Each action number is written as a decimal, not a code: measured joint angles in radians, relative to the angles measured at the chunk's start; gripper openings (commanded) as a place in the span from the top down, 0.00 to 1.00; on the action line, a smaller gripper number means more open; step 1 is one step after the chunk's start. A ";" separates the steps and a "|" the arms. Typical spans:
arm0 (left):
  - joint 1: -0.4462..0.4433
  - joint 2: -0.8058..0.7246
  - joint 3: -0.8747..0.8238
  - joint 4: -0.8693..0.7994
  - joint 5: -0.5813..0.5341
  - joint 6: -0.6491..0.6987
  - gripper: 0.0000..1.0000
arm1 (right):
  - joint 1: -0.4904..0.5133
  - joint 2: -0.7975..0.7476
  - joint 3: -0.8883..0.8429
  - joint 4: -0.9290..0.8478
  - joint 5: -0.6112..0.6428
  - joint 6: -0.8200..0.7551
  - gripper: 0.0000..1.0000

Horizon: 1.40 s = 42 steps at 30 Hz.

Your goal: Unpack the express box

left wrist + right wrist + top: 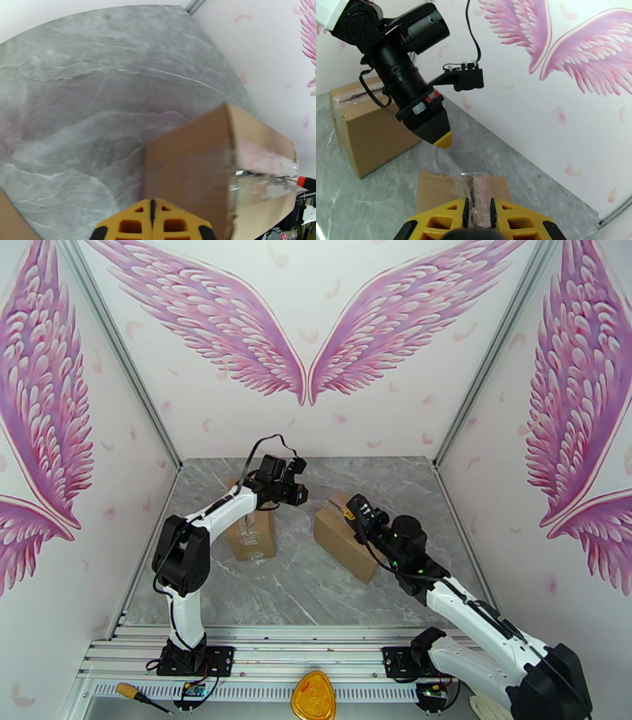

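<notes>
Express box (340, 544): brown cardboard carton with clear tape along its top seam. It sits skewed on the grey marbled bench (300, 587), right of centre, with the flaps not yet open.
Tape seam (476, 185): clear strip down the middle of the lid, puckered and ragged in the right wrist view. It looks worked at but appears to be holding the flaps together.
Right hand (478, 203): yellow fingers low over the lid at one end of the seam. They stand a slit apart with the seam line running between them. Whether any tape is nipped there I cannot tell.
Left hand (443, 141): yellow fingers pressed together, nothing held. It is raised above the bench between the two boxes and touches neither.
Second brown cardboard box (253, 540): stands to the left, well apart from the first. It is taped across the top and untouched.
Step in hand (judged): parting the tape on the right-hand box so that the flaps can be lifted.
How to do it well:
- Keep the fingers centred on the seam and travel along its line, not across it.
- Stay shallow, at tape depth, so that whatever lies inside is spared.
- Work in one steady pass rather than stabbing.
Watch for: the box is light and unbraced, so it may slide or swivel under a push. The idle left hand could press on a side wall or far corner to steady it.
</notes>
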 measured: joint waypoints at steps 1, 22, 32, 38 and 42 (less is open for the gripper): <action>0.006 0.000 0.001 -0.006 -0.005 0.000 0.99 | 0.000 0.000 0.000 0.000 0.000 0.004 1.00; -0.099 0.045 0.105 0.001 0.143 -0.014 0.20 | -0.002 0.178 0.082 0.069 -0.077 0.076 1.00; -0.095 0.107 0.111 -0.017 0.139 -0.014 0.55 | -0.002 0.161 0.082 0.043 -0.072 0.075 1.00; -0.090 0.111 0.112 -0.009 0.124 -0.008 0.78 | -0.002 0.102 0.079 0.015 -0.063 0.075 1.00; -0.087 0.112 0.116 -0.014 0.113 -0.001 0.90 | -0.002 0.058 0.063 -0.003 -0.050 0.074 1.00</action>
